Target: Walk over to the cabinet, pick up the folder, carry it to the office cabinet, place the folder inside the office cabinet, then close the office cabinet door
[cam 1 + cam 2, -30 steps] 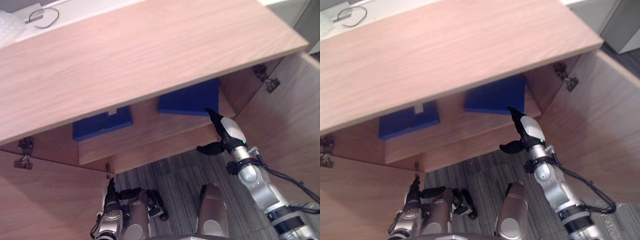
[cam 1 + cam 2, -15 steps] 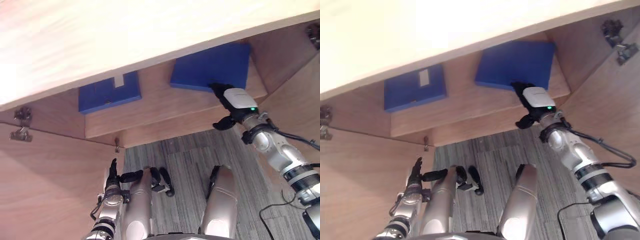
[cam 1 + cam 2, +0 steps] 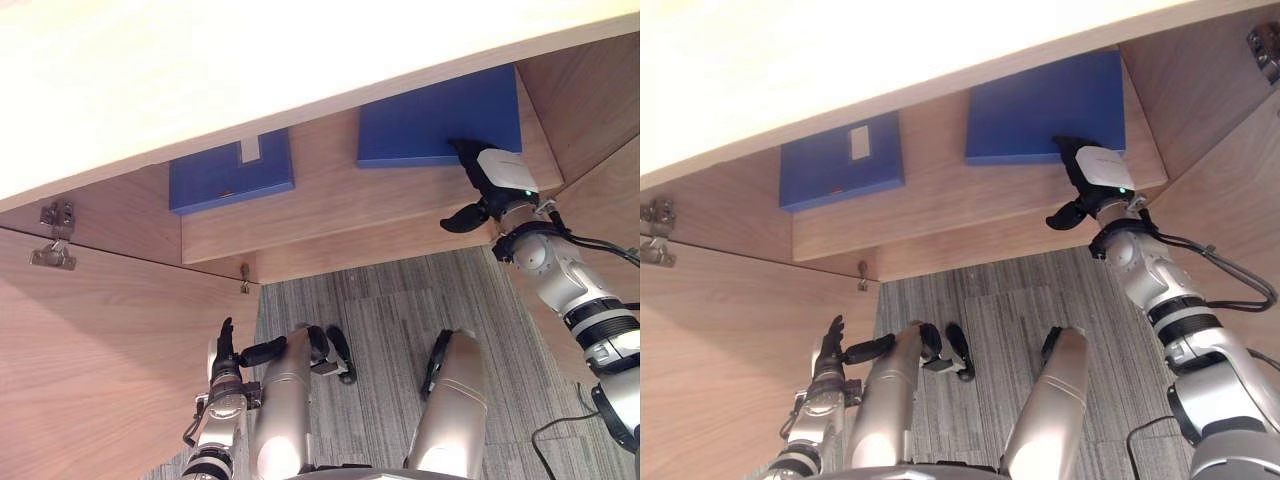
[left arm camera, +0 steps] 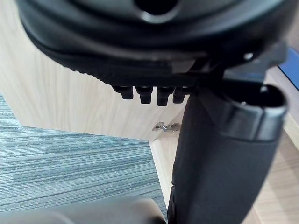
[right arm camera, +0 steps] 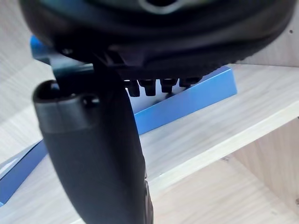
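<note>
near the shelf edge [image 3: 330, 240], right robot hand [image 3: 497, 176] touches folder [image 3: 430, 115]

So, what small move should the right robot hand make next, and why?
Probably draw the right robot hand back out of the office cabinet: the right blue folder lies flat on the shelf, fingers straight at its edge, and the door stands open.

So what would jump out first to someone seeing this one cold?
Two blue folders lie flat on the cabinet shelf: the left folder and the right folder. The right robot hand, fingers straight, reaches to the right folder's near edge. The left robot hand hangs open, low beside the open left door.
</note>
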